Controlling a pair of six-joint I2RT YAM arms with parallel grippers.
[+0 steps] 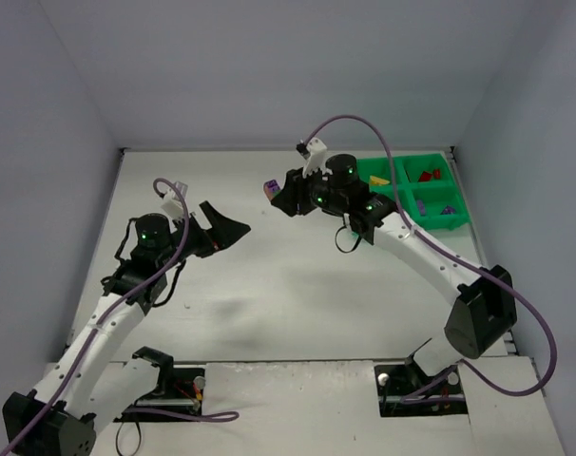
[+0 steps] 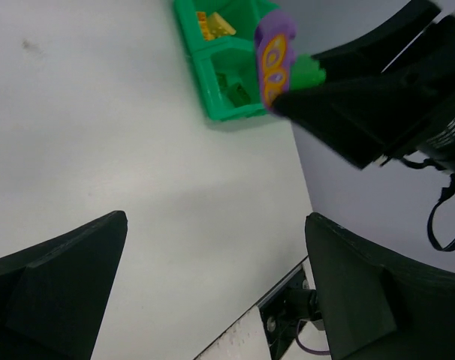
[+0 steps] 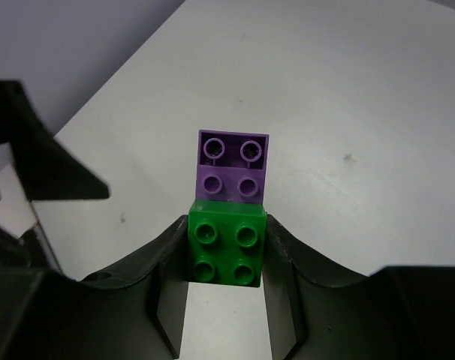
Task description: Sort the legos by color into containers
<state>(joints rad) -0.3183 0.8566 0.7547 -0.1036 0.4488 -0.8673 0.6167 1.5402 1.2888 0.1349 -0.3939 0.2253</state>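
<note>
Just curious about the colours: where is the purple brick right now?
In the overhead view, the purple brick sits at the tip of the right hand, left of the green tray, pressed against the green brick that hand grips.

A green brick (image 3: 226, 251), a purple brick (image 3: 233, 166), a bright green tray (image 2: 235, 112).

White matte table top (image 1: 269, 294) under both tools. Plain pale grey back wall (image 1: 288, 66) beyond the right gripper (image 1: 277, 193). Left wall (image 1: 41, 142) outboard of the left gripper (image 1: 229, 220); right wall (image 1: 545, 114) opposite. Diffuse light; faint shadow (image 1: 236, 309) on the table.
</note>
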